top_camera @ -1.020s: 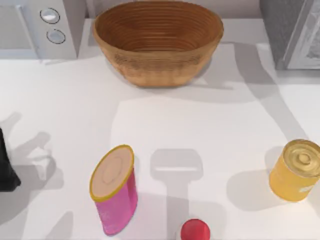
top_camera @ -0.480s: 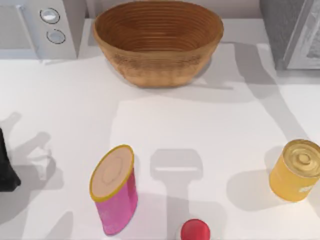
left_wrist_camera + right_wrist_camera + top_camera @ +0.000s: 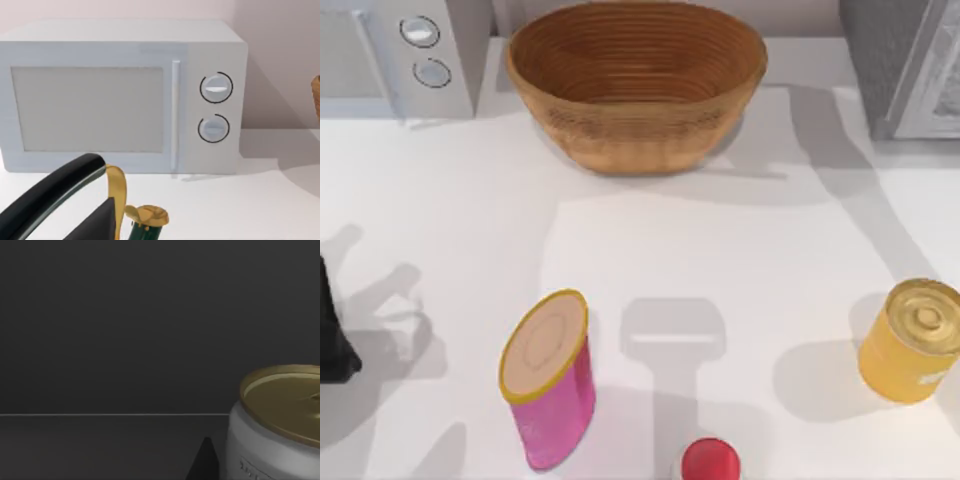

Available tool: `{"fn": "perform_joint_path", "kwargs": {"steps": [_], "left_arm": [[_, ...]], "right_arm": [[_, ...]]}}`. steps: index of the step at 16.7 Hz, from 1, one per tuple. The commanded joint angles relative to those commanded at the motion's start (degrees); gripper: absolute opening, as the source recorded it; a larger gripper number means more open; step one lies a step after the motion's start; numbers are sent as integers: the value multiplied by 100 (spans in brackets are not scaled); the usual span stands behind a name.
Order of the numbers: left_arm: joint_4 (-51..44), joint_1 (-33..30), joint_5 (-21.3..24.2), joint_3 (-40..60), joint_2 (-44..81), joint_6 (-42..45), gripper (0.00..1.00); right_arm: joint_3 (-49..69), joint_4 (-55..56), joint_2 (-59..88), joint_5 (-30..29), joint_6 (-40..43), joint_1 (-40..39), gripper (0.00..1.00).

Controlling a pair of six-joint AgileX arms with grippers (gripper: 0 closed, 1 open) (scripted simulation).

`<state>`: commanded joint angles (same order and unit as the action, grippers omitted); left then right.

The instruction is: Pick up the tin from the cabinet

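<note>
The tin is a pale grey can with a gold lid. It stands upright inside the dark cabinet. The right wrist view is dim. It has a gold-lidded can with a pale side close by, and this is the tin. A dark tip of my right gripper sits just beside that can. My left arm is parked at the table's left edge. Part of the left gripper faces the microwave.
A pink canister with a yellow rim stands at front centre, with a red round cap near it. A wicker basket sits at the back. The microwave is back left and the grey cabinet back right.
The left arm's shadow on the table shifts slightly. The yellow can, canister and basket stay where they were.
</note>
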<state>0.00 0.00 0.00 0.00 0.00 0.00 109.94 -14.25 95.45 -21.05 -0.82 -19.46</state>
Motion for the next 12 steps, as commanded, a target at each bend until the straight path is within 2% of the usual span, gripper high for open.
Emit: {"fn": "perform_joint_path", "kwargs": {"steps": [4,10,12], "left_arm": [[0,0,0,0,0,0,100],[0,0,0,0,0,0,100],[0,0,0,0,0,0,100]], "right_arm": [[-6,-227,-232,-220,-16,-231,0],[-107,-1695,-1828,-1585,-9,-1629,0],[-149,-1996,-2137,-1884,0,-1928,0]]}}
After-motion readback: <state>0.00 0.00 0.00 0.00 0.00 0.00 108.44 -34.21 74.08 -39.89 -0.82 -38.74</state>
